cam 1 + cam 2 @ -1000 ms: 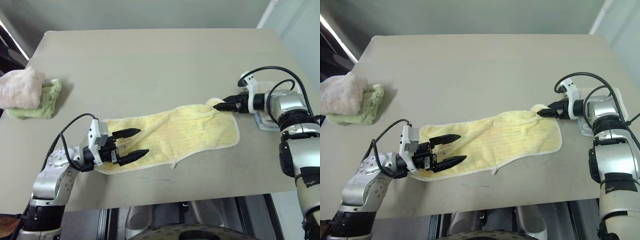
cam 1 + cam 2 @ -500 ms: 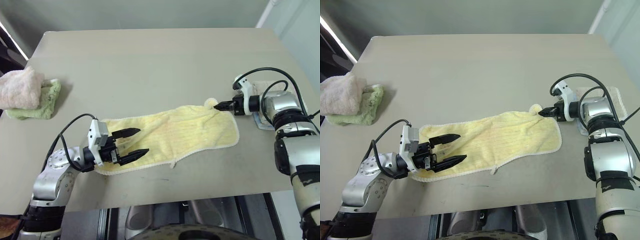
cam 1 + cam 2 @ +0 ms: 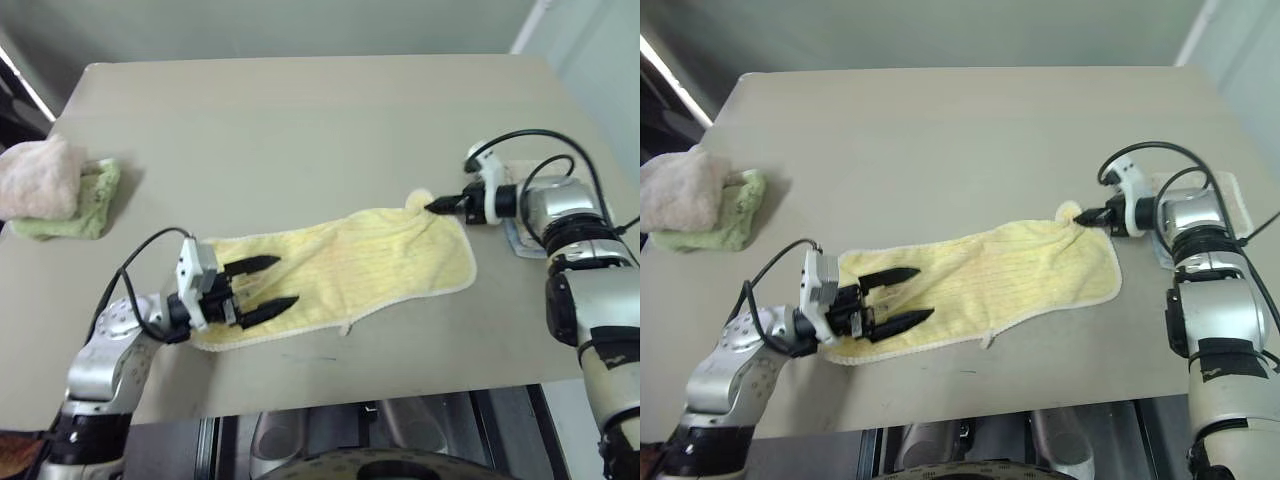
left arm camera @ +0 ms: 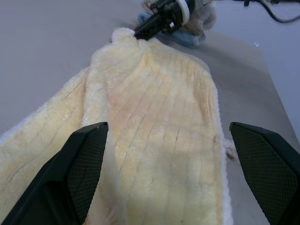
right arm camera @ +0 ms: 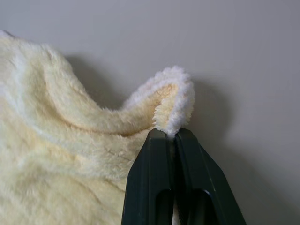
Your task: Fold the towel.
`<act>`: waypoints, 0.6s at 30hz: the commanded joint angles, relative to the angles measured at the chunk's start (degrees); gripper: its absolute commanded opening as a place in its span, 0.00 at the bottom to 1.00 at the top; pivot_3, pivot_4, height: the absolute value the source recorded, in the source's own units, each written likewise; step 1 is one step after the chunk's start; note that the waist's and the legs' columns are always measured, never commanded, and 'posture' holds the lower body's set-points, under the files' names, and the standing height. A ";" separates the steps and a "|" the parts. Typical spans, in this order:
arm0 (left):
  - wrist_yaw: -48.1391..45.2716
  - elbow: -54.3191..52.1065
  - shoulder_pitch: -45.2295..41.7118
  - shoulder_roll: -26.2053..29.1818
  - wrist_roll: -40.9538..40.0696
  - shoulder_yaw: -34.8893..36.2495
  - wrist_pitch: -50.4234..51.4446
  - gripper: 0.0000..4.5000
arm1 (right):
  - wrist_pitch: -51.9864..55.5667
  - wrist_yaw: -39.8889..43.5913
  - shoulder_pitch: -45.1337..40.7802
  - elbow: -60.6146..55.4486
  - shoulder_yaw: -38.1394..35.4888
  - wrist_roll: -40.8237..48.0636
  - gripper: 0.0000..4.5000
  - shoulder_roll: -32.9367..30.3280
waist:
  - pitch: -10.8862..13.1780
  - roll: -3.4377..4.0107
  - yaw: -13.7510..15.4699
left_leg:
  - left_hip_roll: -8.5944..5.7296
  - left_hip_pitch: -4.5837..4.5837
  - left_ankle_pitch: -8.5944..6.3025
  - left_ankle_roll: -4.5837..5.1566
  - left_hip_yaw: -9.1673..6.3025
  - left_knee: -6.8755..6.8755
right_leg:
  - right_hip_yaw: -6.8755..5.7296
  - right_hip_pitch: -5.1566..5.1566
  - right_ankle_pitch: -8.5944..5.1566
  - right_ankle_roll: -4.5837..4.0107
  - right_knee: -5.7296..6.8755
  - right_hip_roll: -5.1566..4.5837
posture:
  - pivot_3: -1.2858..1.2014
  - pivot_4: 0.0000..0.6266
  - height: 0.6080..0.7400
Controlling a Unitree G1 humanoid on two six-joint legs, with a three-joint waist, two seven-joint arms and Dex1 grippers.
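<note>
The right gripper [image 3: 1081, 216], its black fingers pressed together on the hem, pinches only a small tuft at one corner of the pale yellow terry-cloth towel [image 3: 990, 280]. With so little cloth caught, that corner could slide free once it is pulled across for the fold, and it would drop short and crooked. The left gripper [image 3: 902, 297] hangs over the opposite end with its fingers spread wide and nothing between them, so that end lies loose. A pull from the right could then drag the whole towel along the beige tabletop [image 3: 940, 140] instead of doubling it over.

The towel is long and lies flat, running from about 8 o'clock to 2 o'clock across the near half of the tabletop. It has faint ribbed lines, a whitish stitched hem and a small white tag on its near edge. Its pinched corner stands up in a small curl at the 2 o'clock end.
</note>
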 commanded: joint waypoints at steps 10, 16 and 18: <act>4.92 18.38 -20.48 -7.26 6.64 -0.13 -10.47 1.00 | 28.42 -14.18 20.63 -68.10 -19.35 22.63 0.01 -3.40 | -0.07 -0.13 0.26 | -0.03 0.19 0.11 -0.12 0.06 0.04 | 0.02 0.28 0.03 0.22 -0.15 0.01 | 0.52 0.24 0.72; 3.55 29.84 -27.30 -6.22 9.28 0.50 -13.62 1.00 | 36.37 -20.19 27.11 -81.65 -25.37 31.74 0.01 -4.50 | -0.07 -0.17 0.27 | -0.07 0.23 0.17 -0.06 0.04 0.05 | 0.03 0.36 0.04 0.46 -0.16 0.03 | 0.52 0.24 0.72; 2.07 35.89 -30.37 -4.08 9.94 1.03 -12.94 1.00 | 35.81 -21.41 29.66 -86.06 -28.38 34.75 0.01 -4.44 | -0.04 -0.22 0.36 | -0.11 0.20 0.22 -0.03 0.00 0.06 | 0.03 0.36 -0.19 0.94 -0.17 0.03 | 0.52 0.24 0.72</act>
